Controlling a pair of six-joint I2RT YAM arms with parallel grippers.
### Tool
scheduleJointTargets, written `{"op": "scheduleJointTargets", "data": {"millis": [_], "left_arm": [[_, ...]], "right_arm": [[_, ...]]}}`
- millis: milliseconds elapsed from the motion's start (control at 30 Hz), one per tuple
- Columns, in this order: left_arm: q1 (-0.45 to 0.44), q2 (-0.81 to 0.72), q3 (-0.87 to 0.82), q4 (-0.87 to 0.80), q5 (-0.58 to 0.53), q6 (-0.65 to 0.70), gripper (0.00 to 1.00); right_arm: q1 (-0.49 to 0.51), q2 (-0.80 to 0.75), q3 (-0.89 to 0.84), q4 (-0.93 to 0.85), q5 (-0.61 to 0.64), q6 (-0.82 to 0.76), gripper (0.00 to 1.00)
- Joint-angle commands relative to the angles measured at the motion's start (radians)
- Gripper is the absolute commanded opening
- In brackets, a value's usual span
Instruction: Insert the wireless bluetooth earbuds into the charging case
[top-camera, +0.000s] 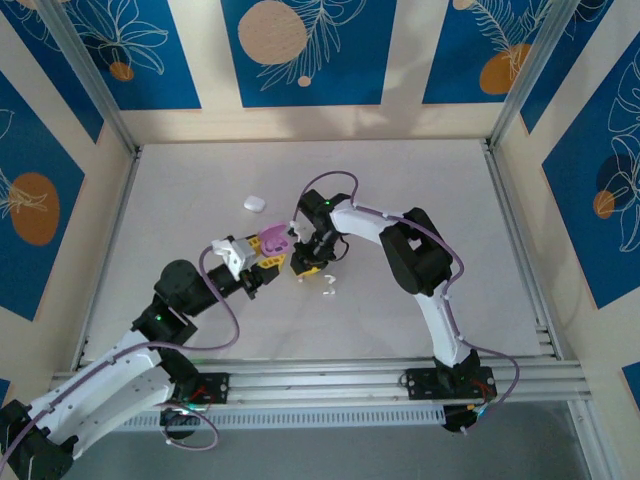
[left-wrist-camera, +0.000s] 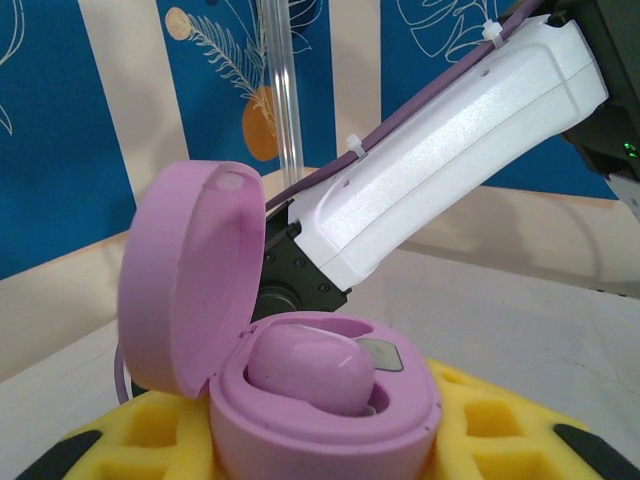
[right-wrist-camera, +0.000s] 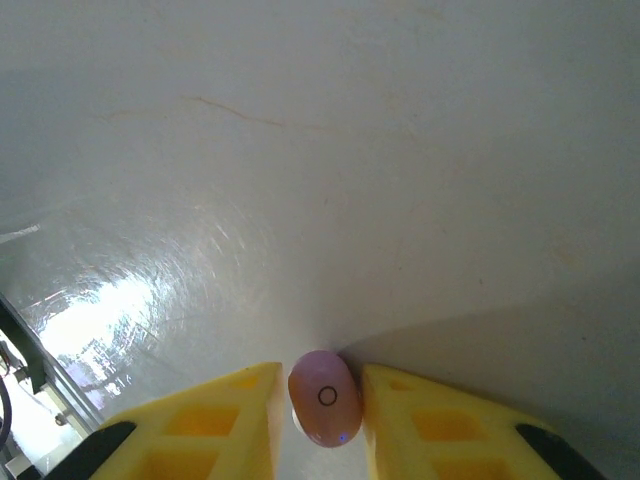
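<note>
Left wrist camera shows the left gripper (left-wrist-camera: 325, 445) closed on a pink pebble-shaped plastic charging case (left-wrist-camera: 330, 400), with its yellow fingers (left-wrist-camera: 150, 430) pressed against both sides of the case's base. The round pink lid (left-wrist-camera: 185, 280) stands hinged open at the left, nearly upright. A glossy pink seated earbud (left-wrist-camera: 310, 365) lies in the hollow of the base. Behind the case, a white link of the right arm (left-wrist-camera: 450, 150) slants across from upper right to the centre.

Right wrist camera shows the right gripper (right-wrist-camera: 325, 415) part open around a second tiny glossy pink bud, an earbud not yet held, which has a thin dark ring printed on its face. It sits between that gripper's two yellow fingers (right-wrist-camera: 215, 420), close over the pale table (right-wrist-camera: 350, 150). Whether it touches the surface cannot be told.

Top external camera shows both arms meeting near the middle of the table (top-camera: 450, 200). The left gripper (top-camera: 268, 258) carries the open charging case (top-camera: 274, 240), and the right gripper (top-camera: 305, 265) is just beside it on the right. A white pebble-shaped case (top-camera: 254, 202) lies closed farther back, apart from both. Two tiny white earbuds (top-camera: 327, 294) lie loose on the table near the right gripper, on its near side
</note>
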Motion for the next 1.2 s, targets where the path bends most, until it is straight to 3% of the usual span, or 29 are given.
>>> {"op": "scheduleJointTargets", "data": {"millis": [0,500,900,1167], "left_arm": [[-0.010,0.003,0.036,0.026,0.025,0.004,0.30],[-0.011,-0.002,0.033,0.012,0.008,0.005,0.30],[-0.010,0.021,0.031,0.017,-0.013,0.005,0.30],[-0.011,0.043,0.029,0.034,-0.015,-0.001,0.30]], "right_arm": [[0.000,0.032,0.006,-0.001,-0.024,0.011,0.28],[0.000,-0.052,-0.037,0.027,-0.029,0.061,0.22],[-0.047,-0.375,-0.200,0.102,-0.012,0.142,0.21],[-0.069,-0.674,-0.256,0.068,0.086,0.157,0.20]]}}
